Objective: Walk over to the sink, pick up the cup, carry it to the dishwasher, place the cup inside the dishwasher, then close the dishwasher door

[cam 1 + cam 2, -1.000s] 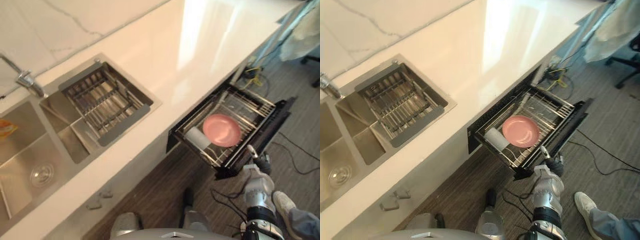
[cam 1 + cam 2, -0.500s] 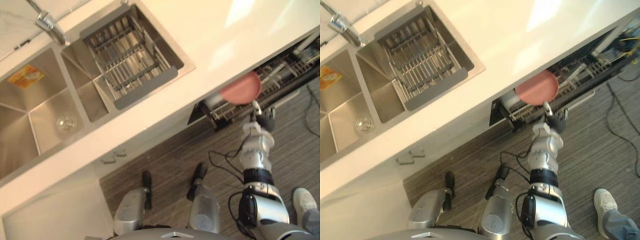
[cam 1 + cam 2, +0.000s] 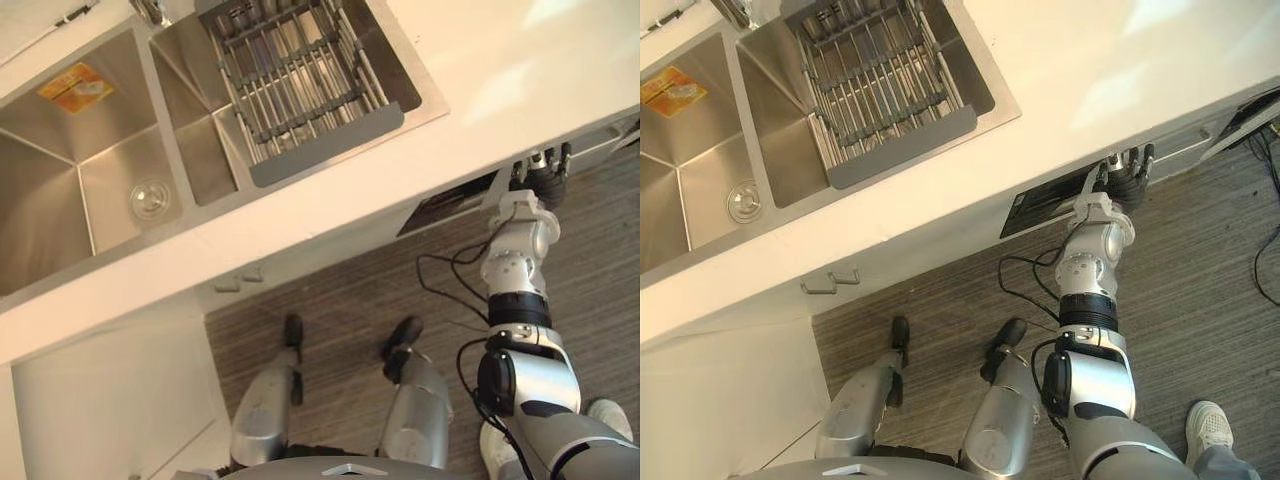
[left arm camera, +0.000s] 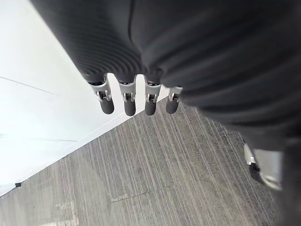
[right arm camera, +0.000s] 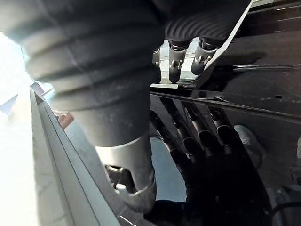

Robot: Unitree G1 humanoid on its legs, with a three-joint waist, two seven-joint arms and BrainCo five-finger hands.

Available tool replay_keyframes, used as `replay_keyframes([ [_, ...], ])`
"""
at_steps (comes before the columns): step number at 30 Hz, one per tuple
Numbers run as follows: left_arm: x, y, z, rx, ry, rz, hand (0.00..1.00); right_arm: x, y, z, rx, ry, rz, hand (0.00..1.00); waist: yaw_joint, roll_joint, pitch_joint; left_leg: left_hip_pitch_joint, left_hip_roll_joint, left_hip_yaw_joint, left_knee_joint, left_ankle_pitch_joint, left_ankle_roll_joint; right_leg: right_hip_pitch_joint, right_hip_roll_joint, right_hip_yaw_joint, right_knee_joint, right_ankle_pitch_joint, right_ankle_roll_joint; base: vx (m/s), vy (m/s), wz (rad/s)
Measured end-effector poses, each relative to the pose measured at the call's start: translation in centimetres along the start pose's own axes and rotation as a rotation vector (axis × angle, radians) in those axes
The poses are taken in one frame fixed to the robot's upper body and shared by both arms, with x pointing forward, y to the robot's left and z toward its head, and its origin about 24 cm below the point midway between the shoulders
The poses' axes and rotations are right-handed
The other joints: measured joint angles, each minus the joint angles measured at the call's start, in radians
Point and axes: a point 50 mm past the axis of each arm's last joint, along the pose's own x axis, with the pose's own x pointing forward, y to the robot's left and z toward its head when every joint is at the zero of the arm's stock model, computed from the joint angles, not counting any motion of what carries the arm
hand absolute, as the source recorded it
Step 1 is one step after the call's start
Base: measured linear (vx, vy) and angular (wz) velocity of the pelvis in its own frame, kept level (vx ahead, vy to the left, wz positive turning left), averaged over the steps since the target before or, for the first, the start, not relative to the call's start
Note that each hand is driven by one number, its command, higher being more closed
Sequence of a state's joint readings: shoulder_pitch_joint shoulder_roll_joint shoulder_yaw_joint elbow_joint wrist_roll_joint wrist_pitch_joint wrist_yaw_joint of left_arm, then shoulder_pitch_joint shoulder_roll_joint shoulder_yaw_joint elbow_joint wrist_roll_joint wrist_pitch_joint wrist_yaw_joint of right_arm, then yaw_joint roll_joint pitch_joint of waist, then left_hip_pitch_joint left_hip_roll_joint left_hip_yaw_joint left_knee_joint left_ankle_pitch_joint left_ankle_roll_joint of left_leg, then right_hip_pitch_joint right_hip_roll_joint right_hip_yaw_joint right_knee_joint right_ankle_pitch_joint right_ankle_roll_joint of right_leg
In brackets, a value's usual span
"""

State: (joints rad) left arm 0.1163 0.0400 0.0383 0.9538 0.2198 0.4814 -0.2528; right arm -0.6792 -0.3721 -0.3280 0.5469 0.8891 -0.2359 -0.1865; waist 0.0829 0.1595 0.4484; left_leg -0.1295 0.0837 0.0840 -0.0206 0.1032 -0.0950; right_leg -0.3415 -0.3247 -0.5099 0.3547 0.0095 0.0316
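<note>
The dishwasher door [image 3: 447,205] shows as a dark strip just under the counter edge, almost flush with the cabinet fronts. My right hand [image 3: 541,181] reaches up to it from the lower right, open, its straight fingers [image 5: 176,66] flat against the glossy black door front [image 5: 254,94], which mirrors them. My left hand [image 4: 129,102] hangs over the striped floor with relaxed fingers and holds nothing.
A white counter [image 3: 520,70] runs across the scene. The double steel sink [image 3: 110,160] lies at the upper left, with a drying rack [image 3: 300,80] in its right basin and a yellow packet [image 3: 78,86] in the left. A person's shoe [image 3: 1206,428] shows at the lower right.
The camera has swung toward the sink. The dishwasher drawer with the pink plate has slid in under the counter, and my right hand has followed it up to the counter edge.
</note>
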Motion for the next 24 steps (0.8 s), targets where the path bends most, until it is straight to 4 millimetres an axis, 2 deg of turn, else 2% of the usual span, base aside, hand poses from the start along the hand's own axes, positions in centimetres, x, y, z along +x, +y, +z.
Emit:
replay_keyframes([
  [2,0.0,0.2,0.2,0.020,-0.022,0.011,0.00,-0.9,-0.5,0.0,-0.088,-0.009,0.027,0.00,0.000,0.000,-0.003,0.014,0.004,0.007,0.001,-0.009,0.004,0.014,0.005,0.000,-0.004,-0.010,0.008,-0.02,-0.046,-0.07],
  [4,0.0,0.4,0.0,0.008,-0.031,0.004,0.00,-2.8,-1.5,-0.6,-0.200,0.000,0.079,0.00,-0.002,-0.002,-0.025,0.028,0.009,0.013,0.004,-0.017,-0.007,0.035,0.016,-0.002,-0.023,-0.011,0.008,-0.01,-0.024,-0.09],
  [6,0.0,0.7,-1.6,-0.023,-0.016,0.000,0.00,-6.2,-4.2,-3.1,-0.352,0.094,0.073,0.00,-0.007,-0.015,-0.105,0.049,0.017,0.026,0.019,-0.048,0.000,0.069,0.027,0.000,-0.034,-0.025,0.015,0.06,-0.032,-0.12],
  [7,0.1,0.8,-2.0,-0.029,-0.008,0.003,0.00,-7.3,-5.0,-3.8,-0.394,0.125,0.064,0.00,-0.008,-0.019,-0.128,0.057,0.019,0.031,0.025,-0.058,0.002,0.079,0.029,0.000,-0.035,-0.032,0.012,0.08,-0.029,-0.10],
  [9,0.1,1.1,-3.5,-0.063,0.013,0.012,0.00,-11.7,-8.6,-6.4,-0.524,0.268,-0.005,0.00,-0.012,-0.031,-0.194,0.087,0.025,0.047,0.049,-0.096,0.006,0.123,0.034,0.002,-0.042,-0.044,0.023,0.08,-0.003,-0.07],
  [10,0.1,1.2,-3.7,-0.071,0.016,0.016,0.00,-12.8,-9.6,-6.8,-0.554,0.302,-0.033,0.00,-0.014,-0.033,-0.206,0.095,0.027,0.051,0.053,-0.102,0.006,0.135,0.036,0.000,-0.048,-0.044,0.025,0.10,0.021,-0.03],
  [12,0.1,1.2,-4.4,-0.099,0.024,0.029,0.00,-17.1,-13.2,-8.6,-0.667,0.445,-0.148,0.00,-0.028,-0.041,-0.242,0.117,0.028,0.053,0.051,-0.111,0.010,0.172,0.040,-0.009,-0.072,-0.041,0.036,0.08,0.034,0.07],
  [16,0.2,1.4,-4.9,-0.200,0.013,0.045,0.00,-22.5,-17.9,-9.2,-0.789,0.612,-0.341,0.00,-0.036,-0.053,-0.274,0.148,0.029,0.053,0.033,-0.107,0.004,0.230,0.049,-0.031,-0.118,-0.027,0.051,0.05,0.030,0.16],
  [18,0.3,1.4,-5.2,-0.255,0.009,0.050,0.00,-24.0,-19.1,-9.1,-0.837,0.666,-0.360,0.00,-0.045,-0.062,-0.288,0.153,0.029,0.054,0.032,-0.105,0.002,0.257,0.052,-0.050,-0.139,-0.019,0.058,0.04,0.025,0.20],
  [22,0.4,1.1,-5.9,-0.570,-0.034,-0.018,0.00,-27.9,-21.9,-9.9,-0.882,0.861,-0.425,0.00,-0.046,-0.088,-0.318,0.188,0.030,0.033,-0.001,-0.092,0.001,0.326,0.076,-0.080,-0.208,0.000,0.067,0.04,0.006,0.21],
  [23,0.4,1.1,-5.9,-0.570,-0.034,-0.018,0.00,-27.9,-21.9,-9.9,-0.882,0.861,-0.425,0.00,-0.046,-0.088,-0.318,0.188,0.030,0.033,-0.001,-0.092,0.001,0.326,0.076,-0.080,-0.208,0.000,0.067,0.03,-0.013,0.39],
  [24,0.4,0.9,-6.5,-0.681,-0.043,-0.047,0.00,-29.5,-23.0,-10.0,-0.884,0.935,-0.467,0.00,-0.047,-0.093,-0.331,0.189,0.029,0.004,-0.002,-0.090,0.001,0.363,0.088,-0.102,-0.249,0.013,0.071,0.02,-0.010,0.39],
])
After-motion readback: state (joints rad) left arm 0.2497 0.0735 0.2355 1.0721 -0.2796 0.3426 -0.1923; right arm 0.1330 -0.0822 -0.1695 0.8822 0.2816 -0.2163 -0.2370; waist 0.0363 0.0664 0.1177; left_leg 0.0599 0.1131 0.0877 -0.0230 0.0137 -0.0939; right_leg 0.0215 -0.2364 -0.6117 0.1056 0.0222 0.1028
